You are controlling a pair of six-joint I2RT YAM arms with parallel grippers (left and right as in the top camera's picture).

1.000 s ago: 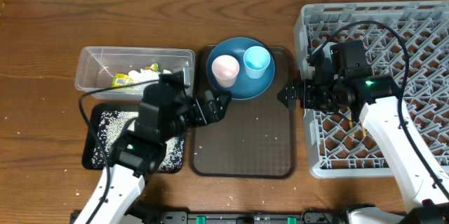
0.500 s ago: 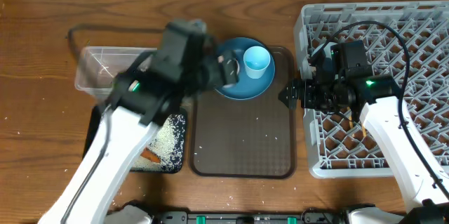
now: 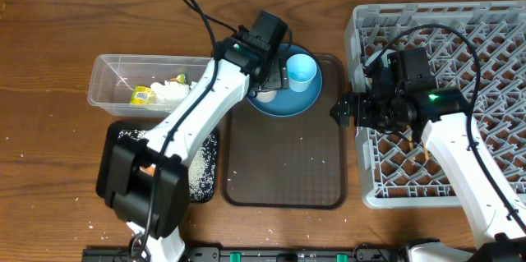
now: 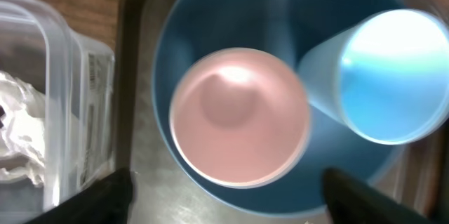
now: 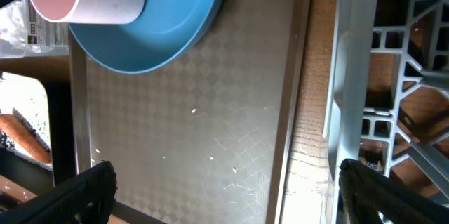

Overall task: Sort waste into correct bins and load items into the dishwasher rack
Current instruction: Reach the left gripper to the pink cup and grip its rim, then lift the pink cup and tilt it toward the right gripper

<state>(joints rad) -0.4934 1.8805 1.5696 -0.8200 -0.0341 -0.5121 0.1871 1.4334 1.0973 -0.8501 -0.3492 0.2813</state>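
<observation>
Spread apart, my left fingers (image 4: pixel 105 199) hang straight down over the pink cup (image 4: pixel 238 126), one tip on each side of it and neither one pressing on its wall. That cup stands upright on the blue plate (image 4: pixel 165 62), its round mouth facing up at my wrist camera, white outside and pink inside. Just beside it on the same plate stands the light blue cup (image 4: pixel 386 76), also upright with its mouth up. The plate lies flat at the far end of the brown tray (image 3: pixel 283 163), whose long side runs from front to back of the desk (image 3: pixel 49 32).

To the left of the plate, the clear tub (image 3: pixel 115 77) lies with its long side running left to right. It holds the yellow-green wrapper (image 3: pixel 144 94) and the white tissue (image 3: pixel 173 89). Nearer the front, the black tray (image 3: pixel 205 143) holds scattered rice (image 3: pixel 197 172), and the carrot (image 5: pixel 24 136) lies flat among the grains.

My right fingers (image 5: pixel 88 189) are wide apart and hold nothing. They sit low over the gap between the brown tray and the grey rack (image 3: pixel 493 40), pointing toward the tray. A few rice grains dot the tray's bare floor.
</observation>
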